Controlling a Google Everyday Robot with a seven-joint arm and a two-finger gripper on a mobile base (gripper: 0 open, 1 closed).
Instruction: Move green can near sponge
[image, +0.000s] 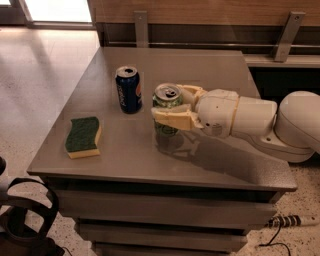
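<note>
pincer round green can, table ctr, can partly hidden — sponge apart

There is 1 camera. It sits high before the front edge of the table and looks down at a slant across the top toward the wooden wall behind. It is near enough that the tabletop fills most of the frame, with floor at the left. The arm enters from the right edge, and the gripper sits mid-frame, clasping the green can.
</note>
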